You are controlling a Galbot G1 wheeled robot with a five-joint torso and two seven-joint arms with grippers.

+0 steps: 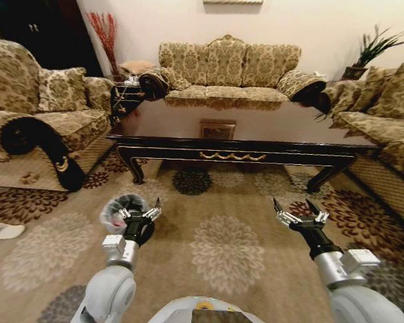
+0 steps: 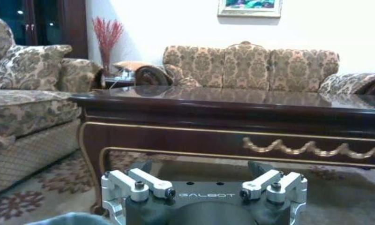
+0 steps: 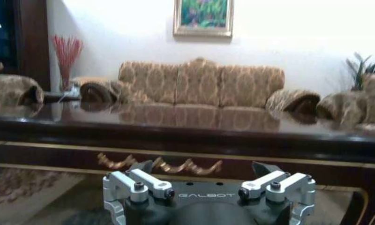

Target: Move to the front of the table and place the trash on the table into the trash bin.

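The table (image 1: 256, 128), glossy dark brown with gold trim, stands across the room ahead of me, its front edge a short way beyond both grippers. Its top shows reflections; the trash is out of view. The trash bin (image 1: 113, 214), black with a pale liner, sits on the carpet right behind my left gripper (image 1: 143, 210), which is open and empty. My right gripper (image 1: 293, 205) hangs open over the carpet at the same height. The left wrist view has the left gripper (image 2: 203, 171) facing the table's corner (image 2: 175, 112); the right gripper (image 3: 203, 168) faces the table's front rail (image 3: 175, 136).
Patterned sofas surround the table: one on the left (image 1: 34, 114), one behind (image 1: 229, 67), one on the right (image 1: 384, 114). A side table (image 1: 124, 94) stands at the back left. A white slipper (image 1: 3, 231) lies on the floral carpet (image 1: 222, 249).
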